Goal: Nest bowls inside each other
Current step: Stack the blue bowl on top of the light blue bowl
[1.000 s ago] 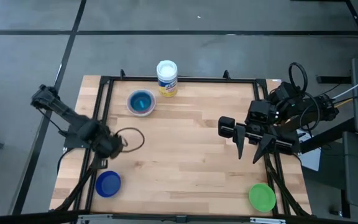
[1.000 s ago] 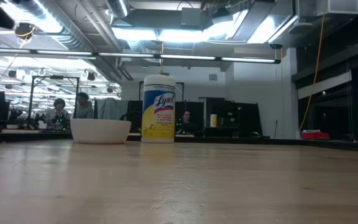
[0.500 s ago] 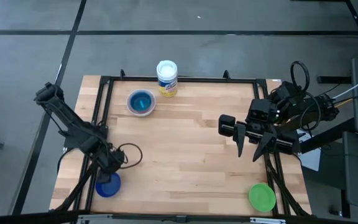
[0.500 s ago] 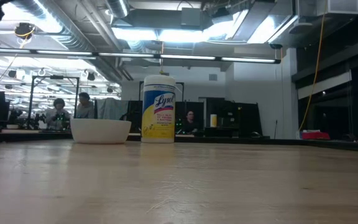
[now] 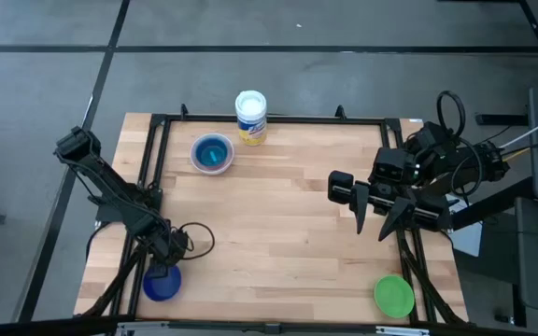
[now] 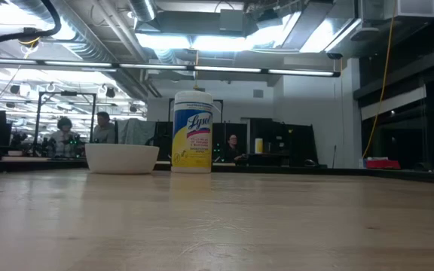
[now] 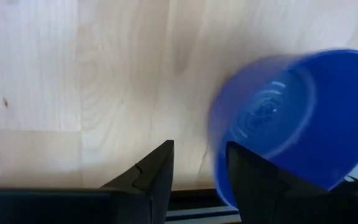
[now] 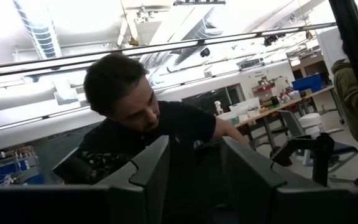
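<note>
Left gripper [image 5: 162, 271] is down at the bench's [image 5: 278, 224] near-left corner, right over the dark blue bowl [image 5: 160, 283]. In the left wrist view its fingers [image 7: 155, 171] stand apart with a gap between them; one finger sits against the rim of the dark blue bowl [image 7: 294, 121], bare wood showing in the gap. Nothing visibly clamped, cannot tell if the finger actually touches the rim.

Teal bowl [image 5: 212, 152] sits nested in a white bowl [image 6: 122, 158] just beside the Lysol wipes canister [image 5: 250, 116], on the canister's left side and slightly nearer the front. Green bowl [image 5: 393, 295] is well apart from the canister, at the near-right corner. Dark blue bowl is well apart from the canister too, toward the near-left.

Right gripper [image 5: 372, 217] hangs raised over the bench's right edge, far from the canister, fingers [image 8: 148, 168] parted and empty, pointed out at the room. A person [image 8: 148, 134] in dark clothing shows beyond them in the right wrist view.
</note>
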Controlling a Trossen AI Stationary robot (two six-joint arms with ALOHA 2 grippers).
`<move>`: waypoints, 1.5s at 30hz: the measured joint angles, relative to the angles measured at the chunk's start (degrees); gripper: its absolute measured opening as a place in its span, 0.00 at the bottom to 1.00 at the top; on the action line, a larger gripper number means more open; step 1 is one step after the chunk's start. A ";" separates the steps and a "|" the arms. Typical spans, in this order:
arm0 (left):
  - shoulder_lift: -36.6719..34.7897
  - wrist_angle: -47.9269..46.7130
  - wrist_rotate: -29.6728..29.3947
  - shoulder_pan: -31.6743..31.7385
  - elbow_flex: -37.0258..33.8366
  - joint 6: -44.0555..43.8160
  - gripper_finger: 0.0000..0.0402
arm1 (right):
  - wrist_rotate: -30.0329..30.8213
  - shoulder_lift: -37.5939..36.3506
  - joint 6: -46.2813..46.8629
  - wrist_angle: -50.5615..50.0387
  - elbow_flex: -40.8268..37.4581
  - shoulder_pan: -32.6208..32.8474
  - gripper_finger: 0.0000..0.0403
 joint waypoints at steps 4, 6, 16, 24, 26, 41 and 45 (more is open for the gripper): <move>-0.02 1.18 -0.46 0.25 -0.08 -0.18 0.35 | 0.49 0.00 0.90 0.20 0.02 0.01 0.37; -0.02 1.93 -0.70 0.25 -0.08 -0.57 0.35 | 0.61 0.00 0.98 0.20 0.02 0.01 0.37; 0.22 5.54 -1.31 -1.06 -0.08 -3.32 0.35 | 1.49 0.00 1.18 0.20 0.02 0.00 0.37; 7.98 12.23 5.81 -1.67 -2.71 -4.22 0.23 | 1.49 0.00 1.15 0.61 0.02 0.01 0.37; 9.33 13.46 5.13 -1.02 -2.88 -5.66 0.08 | 1.56 0.00 1.19 1.14 0.01 0.01 0.37; -15.51 -6.93 -23.89 40.14 4.16 2.66 0.01 | 1.61 0.02 1.08 2.27 0.02 -0.01 0.37; -22.42 -7.16 -23.29 59.93 4.25 10.83 0.01 | 0.79 0.01 -0.56 2.28 0.02 0.01 0.37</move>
